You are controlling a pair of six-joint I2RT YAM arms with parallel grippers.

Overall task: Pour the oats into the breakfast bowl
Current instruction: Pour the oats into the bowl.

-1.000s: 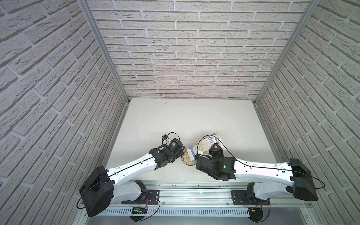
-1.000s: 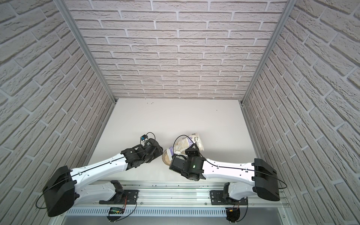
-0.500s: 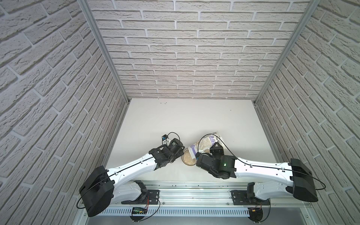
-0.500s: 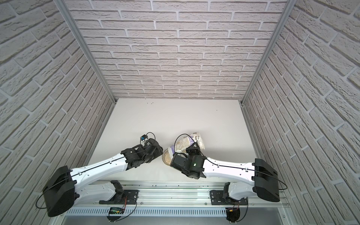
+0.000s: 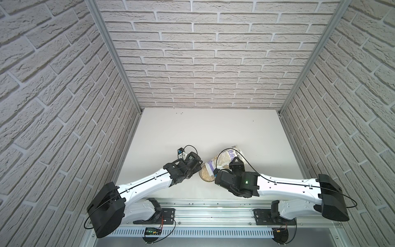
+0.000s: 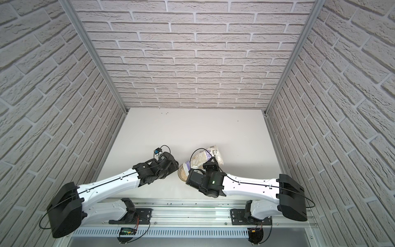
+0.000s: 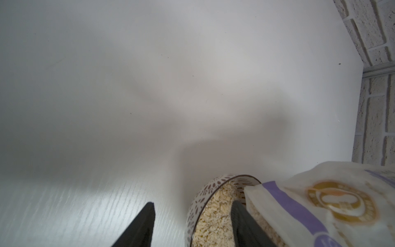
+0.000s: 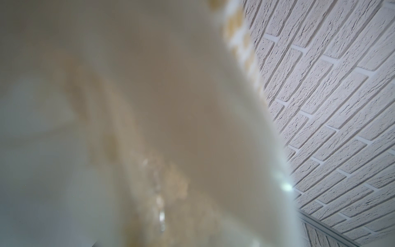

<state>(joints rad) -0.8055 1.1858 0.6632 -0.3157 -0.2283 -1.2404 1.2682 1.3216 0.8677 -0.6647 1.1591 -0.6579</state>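
There are two robot arms, one left arm (image 5: 147, 184) and one right arm (image 5: 286, 186). Each stands on its own base, two bases (image 5: 162, 213) in all, along one metal rail (image 5: 213, 210) at the near edge of one white tabletop (image 5: 192, 132), which is closed in by three brick walls (image 5: 198, 64). The things number one patterned bowl (image 7: 199, 198), one heap of oats (image 7: 213, 216) and one white pouch (image 5: 229, 155) with purple print. The left wrist view also shows two black fingers (image 7: 141, 226), and one green light (image 5: 246, 182) glows on the right arm.
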